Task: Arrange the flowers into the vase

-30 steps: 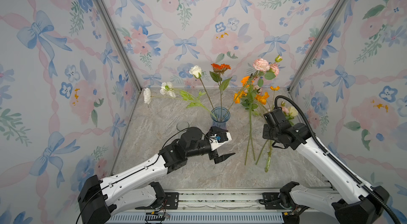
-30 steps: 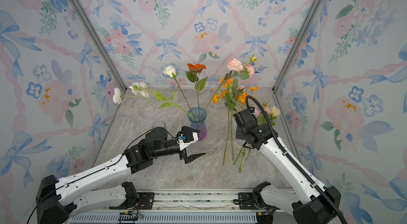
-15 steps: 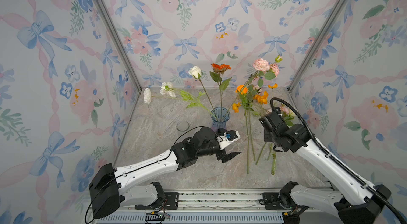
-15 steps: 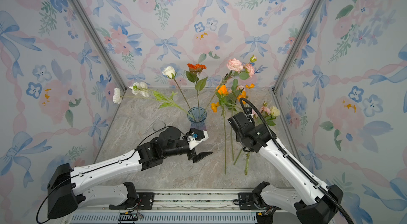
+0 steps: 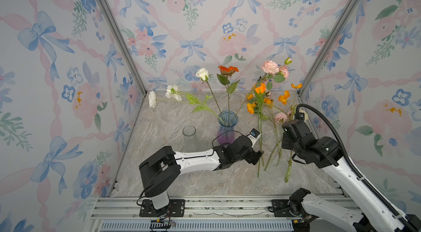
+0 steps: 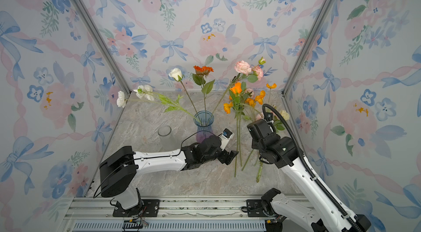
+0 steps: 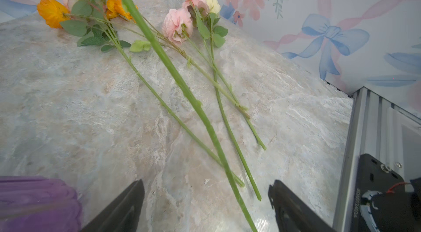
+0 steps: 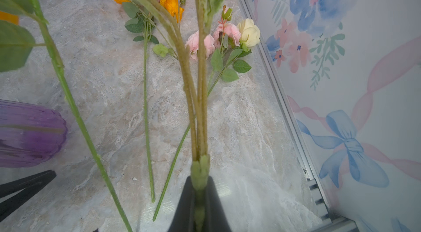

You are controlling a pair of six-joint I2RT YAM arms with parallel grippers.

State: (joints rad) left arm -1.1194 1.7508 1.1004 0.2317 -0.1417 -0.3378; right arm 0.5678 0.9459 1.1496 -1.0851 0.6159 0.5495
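Right pincer (image 8: 199, 181) clamped on a fuzzy spray (image 8: 201, 105), held off the surface (image 5: 164, 128). Left pincer (image 7: 206, 188) gapes astride a smooth stem (image 7: 182, 82), likely to take it. Some flowers (image 5: 228, 70) stand in the vase (image 5: 227, 126); others lie nearby.

The left hand (image 7: 206, 184) stands spread, a green stem (image 7: 182, 82) slanting between its fingers (image 7: 123, 205); flowers (image 7: 176, 24) lie on marble (image 7: 68, 105).

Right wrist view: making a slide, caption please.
Right gripper shut on a fuzzy green stem, loose flowers on the marble table beyond, purple vase nearby.
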